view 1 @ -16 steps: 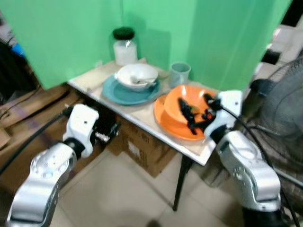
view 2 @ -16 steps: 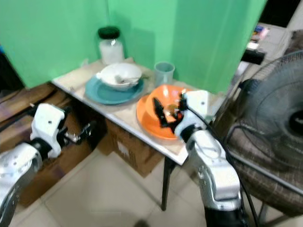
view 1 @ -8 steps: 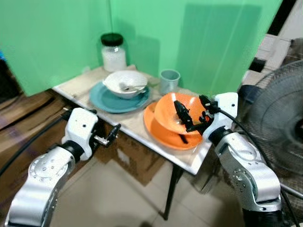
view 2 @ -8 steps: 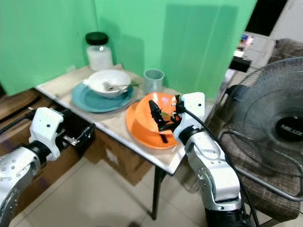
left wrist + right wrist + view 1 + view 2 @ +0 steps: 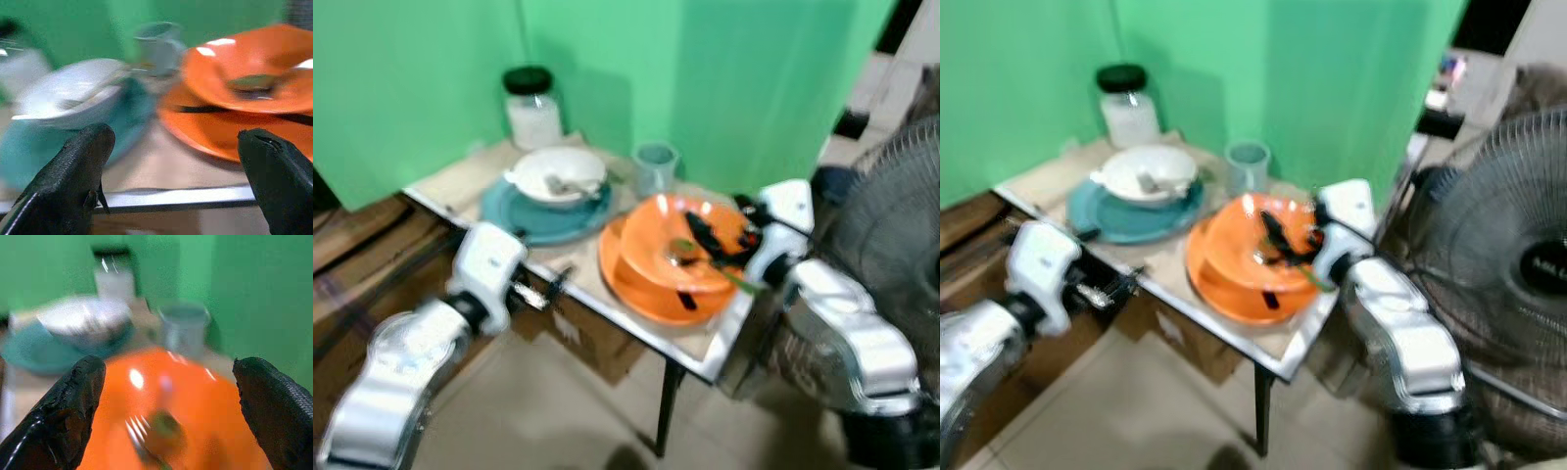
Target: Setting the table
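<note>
Two place settings sit on the small table (image 5: 570,257): an orange bowl (image 5: 690,257) on an orange plate (image 5: 636,289) at the near right, a white bowl (image 5: 558,174) on a teal plate (image 5: 514,211) further left. A cup (image 5: 655,166) and a jar (image 5: 532,108) stand behind them by the green backdrop.

Right gripper (image 5: 717,240) hovers over the orange bowl, fingers spread wide, holding nothing. Left gripper (image 5: 543,292) hovers above the table's front edge, likewise wide open and empty.

Fork (image 5: 146,435) lies inside the orange bowl, tines plain in the right wrist view, only a blurred streak from the head views. Left wrist view looks level across the table edge.

Bowl looks glossy and hard, probably light but slippery and breakable; best pinched at the rim. Fork is thin and stiff; grasp mid-handle.
</note>
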Available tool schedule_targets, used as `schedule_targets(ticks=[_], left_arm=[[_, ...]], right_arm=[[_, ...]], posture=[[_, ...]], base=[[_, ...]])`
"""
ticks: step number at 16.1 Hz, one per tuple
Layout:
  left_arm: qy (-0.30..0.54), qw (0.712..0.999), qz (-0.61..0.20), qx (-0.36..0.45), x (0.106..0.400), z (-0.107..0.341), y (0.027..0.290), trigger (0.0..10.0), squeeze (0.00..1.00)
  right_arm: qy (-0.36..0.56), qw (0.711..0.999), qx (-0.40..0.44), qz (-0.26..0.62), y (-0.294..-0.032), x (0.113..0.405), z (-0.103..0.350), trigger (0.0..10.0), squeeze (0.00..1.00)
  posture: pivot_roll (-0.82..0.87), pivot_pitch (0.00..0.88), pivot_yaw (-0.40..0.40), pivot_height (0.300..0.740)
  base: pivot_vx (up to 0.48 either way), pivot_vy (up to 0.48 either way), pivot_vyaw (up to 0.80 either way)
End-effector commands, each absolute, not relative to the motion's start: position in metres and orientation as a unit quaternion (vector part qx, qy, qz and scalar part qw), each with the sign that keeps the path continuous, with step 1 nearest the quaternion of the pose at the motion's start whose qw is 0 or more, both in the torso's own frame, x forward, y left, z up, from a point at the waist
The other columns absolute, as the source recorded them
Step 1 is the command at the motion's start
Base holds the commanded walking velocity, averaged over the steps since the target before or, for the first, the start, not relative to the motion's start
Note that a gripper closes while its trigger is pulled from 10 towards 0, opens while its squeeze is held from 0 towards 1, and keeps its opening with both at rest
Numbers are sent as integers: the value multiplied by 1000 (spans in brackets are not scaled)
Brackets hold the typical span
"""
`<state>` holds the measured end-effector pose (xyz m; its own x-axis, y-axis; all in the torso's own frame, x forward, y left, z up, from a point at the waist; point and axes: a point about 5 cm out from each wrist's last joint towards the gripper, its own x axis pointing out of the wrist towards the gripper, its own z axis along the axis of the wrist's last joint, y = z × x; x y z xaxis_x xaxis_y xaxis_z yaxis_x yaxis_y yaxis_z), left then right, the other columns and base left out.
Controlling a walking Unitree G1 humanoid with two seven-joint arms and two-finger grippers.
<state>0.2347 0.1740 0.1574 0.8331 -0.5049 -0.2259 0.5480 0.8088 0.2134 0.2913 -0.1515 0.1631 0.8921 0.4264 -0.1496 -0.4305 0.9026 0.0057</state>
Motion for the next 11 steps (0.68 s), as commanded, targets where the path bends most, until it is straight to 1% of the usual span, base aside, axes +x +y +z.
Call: schedule_targets(ticks=[1,3,4,5,7,8,9,11], left_arm=[[86,941,-293,145,234,157,175,10000,573],[92,929,-329,142,233,156,175,10000,569],[108,915,-360,144,232,153,173,10000,553],[127,893,-408,146,225,149,170,10000,471],[144,876,-437,146,219,146,171,10000,404],[147,872,-443,148,218,145,171,10000,404],[155,861,-461,148,217,142,167,10000,373],[150,848,-490,137,221,142,150,10000,361]], right_arm=[[69,964,-20,255,-142,297,172,10000,0],[110,949,-82,285,-142,311,173,10000,0],[143,937,-103,302,-145,318,175,10000,0],[170,923,-117,326,-149,324,180,10000,0],[196,909,-132,343,-151,330,181,10000,0],[203,905,-136,347,-151,332,181,10000,0],[226,896,-145,354,-151,339,180,10000,0],[283,878,-170,347,-154,353,177,10000,0]], posture=[[157,0,16,740],[142,0,18,740],[143,0,13,740],[148,0,-3,740],[142,0,-4,740],[142,0,-4,740],[136,0,0,740],[133,0,-3,740]], base=[[0,0,0],[0,0,0],[0,0,0],[0,0,0],[0,0,0],[0,0,0],[0,0,0],[0,0,0]])
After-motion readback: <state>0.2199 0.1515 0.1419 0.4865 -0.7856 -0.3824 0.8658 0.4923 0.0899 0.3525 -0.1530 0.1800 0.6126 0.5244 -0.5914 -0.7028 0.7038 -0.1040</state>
